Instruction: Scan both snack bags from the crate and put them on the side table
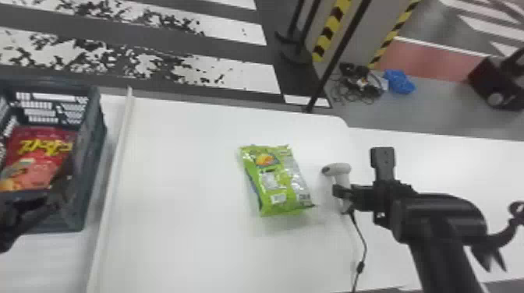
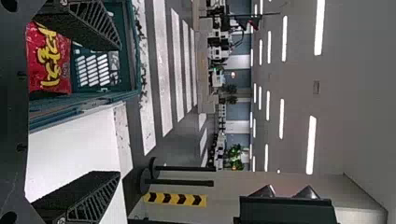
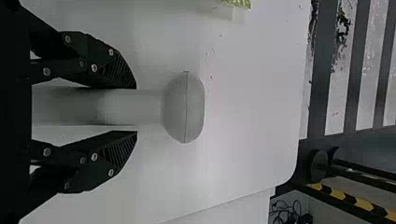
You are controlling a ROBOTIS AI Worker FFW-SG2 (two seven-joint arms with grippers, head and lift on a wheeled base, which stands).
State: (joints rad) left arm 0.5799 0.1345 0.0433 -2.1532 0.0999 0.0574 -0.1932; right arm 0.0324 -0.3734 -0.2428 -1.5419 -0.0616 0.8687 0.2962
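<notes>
The 2 fingers of the left gripper [image 1: 54, 194] stand wide apart with nothing between them, at the near side of the dark crate [image 1: 93, 156]. The right gripper [image 1: 338, 191] has its 2 fingers closed on the handle of a white handheld scanner [image 1: 338, 168], which is held upright, with the head above the fingers. From its lower end a black cable [image 1: 365, 249] goes down over the white table [image 1: 187, 241]. Of the snack bags I see 2. The green bag [image 1: 273, 187] is lying on this table, near the scanner and on its left. The red bag [image 1: 39, 159] is inside the crate, which stands to the left of a raised white strip [image 1: 113, 179]. Farther away, on the floor, there are black and white stripes, some tangled cables [image 1: 356, 83] and, beside them, 1 crumpled blue thing [image 1: 399, 82].
</notes>
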